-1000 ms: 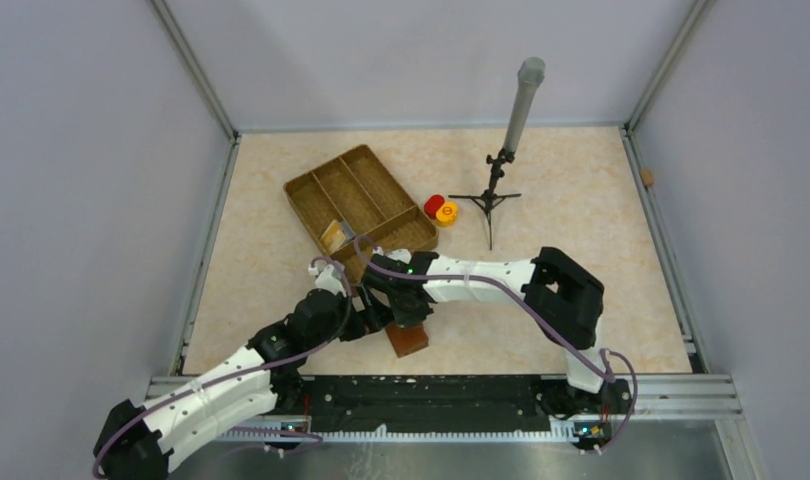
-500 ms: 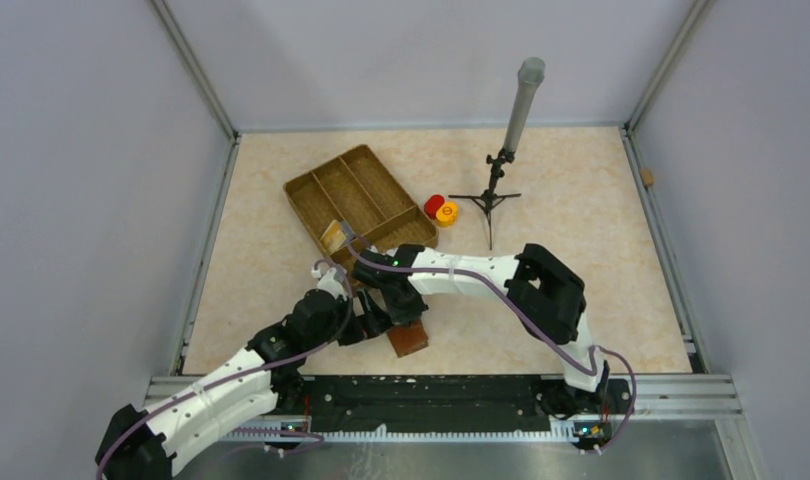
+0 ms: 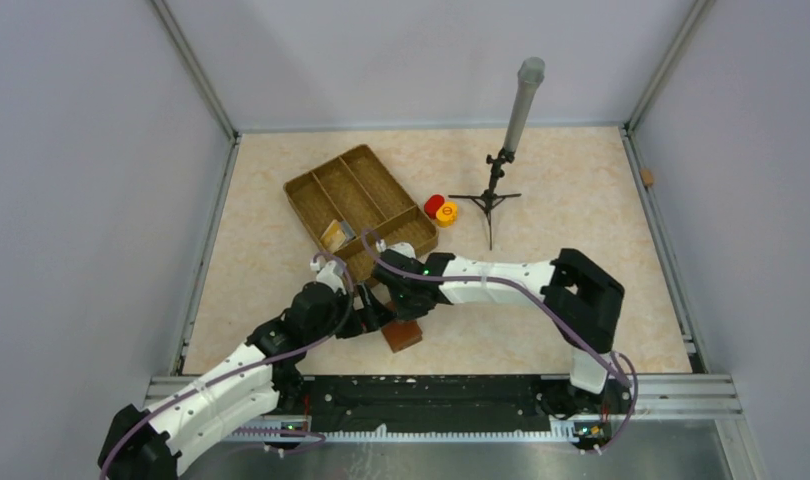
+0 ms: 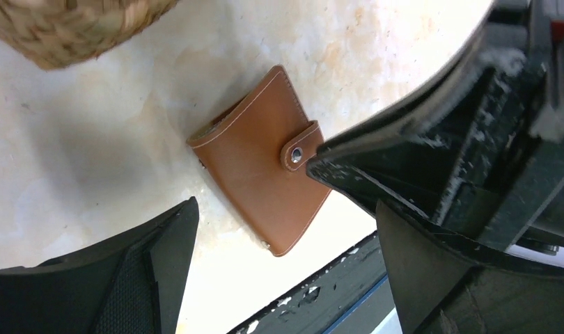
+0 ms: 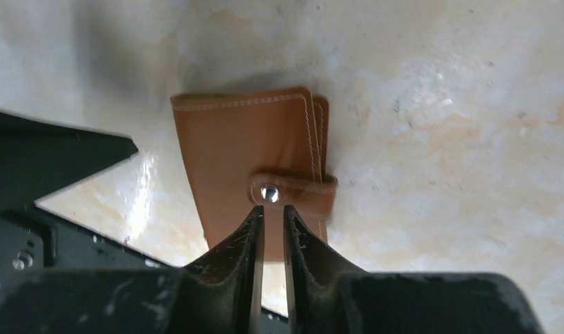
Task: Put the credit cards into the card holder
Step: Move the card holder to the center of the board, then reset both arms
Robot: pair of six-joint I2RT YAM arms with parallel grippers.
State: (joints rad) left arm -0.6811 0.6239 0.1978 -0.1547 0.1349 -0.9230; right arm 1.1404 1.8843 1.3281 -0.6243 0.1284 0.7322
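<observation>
Wicker tray [image 3: 321, 167] holds seemingly one gold card [image 3: 332, 235]; card holder [image 4: 255, 174] snapped shut; left gripper [image 3: 373, 316] wide, right gripper [image 5: 269, 209] barely parted.

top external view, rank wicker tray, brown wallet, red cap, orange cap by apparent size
1. divided tan wicker tray
2. reddish-brown leather wallet, partly covered
3. red round cap and orange round cap look alike; unranked

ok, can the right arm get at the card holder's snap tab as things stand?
Looks like yes: the right pincer hangs right at the snap tab of the closed card holder, tips slightly apart, with nothing between them and the tab.
</observation>
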